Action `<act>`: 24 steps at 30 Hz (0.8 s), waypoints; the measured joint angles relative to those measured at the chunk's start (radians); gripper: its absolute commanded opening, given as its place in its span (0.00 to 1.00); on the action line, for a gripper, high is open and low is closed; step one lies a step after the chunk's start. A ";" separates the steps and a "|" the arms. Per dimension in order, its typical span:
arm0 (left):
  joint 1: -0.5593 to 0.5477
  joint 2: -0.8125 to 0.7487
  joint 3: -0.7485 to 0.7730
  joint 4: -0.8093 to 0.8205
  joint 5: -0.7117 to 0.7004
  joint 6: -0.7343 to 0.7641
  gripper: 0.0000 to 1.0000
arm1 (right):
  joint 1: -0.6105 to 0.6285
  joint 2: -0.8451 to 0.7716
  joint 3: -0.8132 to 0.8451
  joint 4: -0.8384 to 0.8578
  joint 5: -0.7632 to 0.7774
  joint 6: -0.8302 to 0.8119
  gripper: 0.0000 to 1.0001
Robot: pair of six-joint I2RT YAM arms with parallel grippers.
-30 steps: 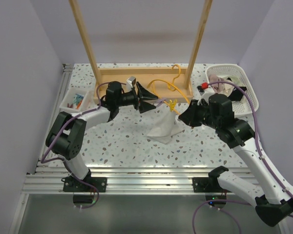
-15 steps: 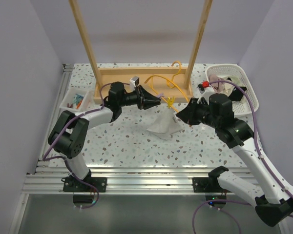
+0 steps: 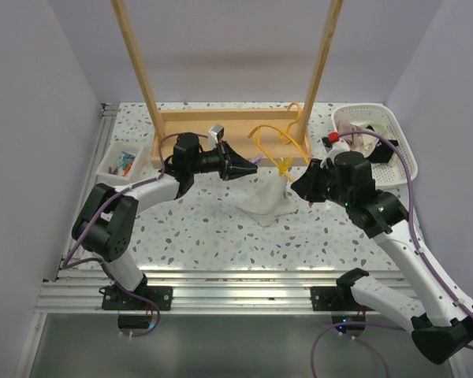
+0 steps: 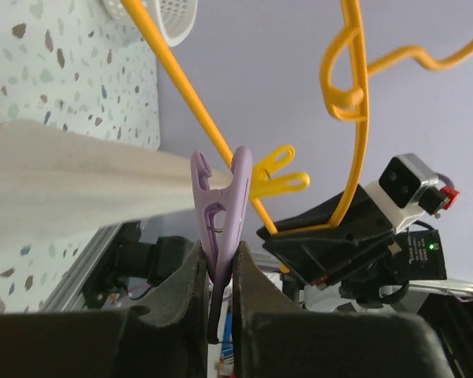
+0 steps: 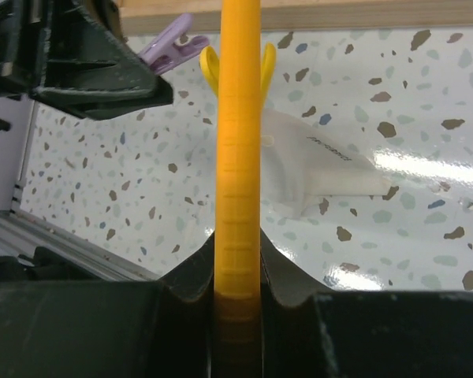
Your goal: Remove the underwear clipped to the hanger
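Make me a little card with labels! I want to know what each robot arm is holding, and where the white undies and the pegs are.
left end effector: shut on the purple peg
right end effector: shut on the hanger
underwear: white, hangs from the hanger, lower end seems to rest on the table
yellow peg: on the hanger's arm, right beside the purple peg
basket: far right corner, cloths inside
wooden rack: stands at the back of the table

White wrinkled underwear [image 3: 266,205] hangs clipped to tilted yellow-orange hanger [image 5: 238,157].
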 measured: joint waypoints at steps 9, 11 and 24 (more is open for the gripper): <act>0.006 -0.235 0.067 -0.742 -0.196 0.646 0.04 | -0.001 0.016 0.000 -0.041 0.054 -0.001 0.00; 0.006 -0.250 0.067 -0.861 -0.282 0.764 0.12 | -0.001 0.016 0.000 -0.036 0.037 -0.003 0.00; 0.005 -0.252 -0.040 -1.133 -0.574 0.999 0.82 | -0.001 0.021 0.000 -0.022 -0.090 -0.053 0.00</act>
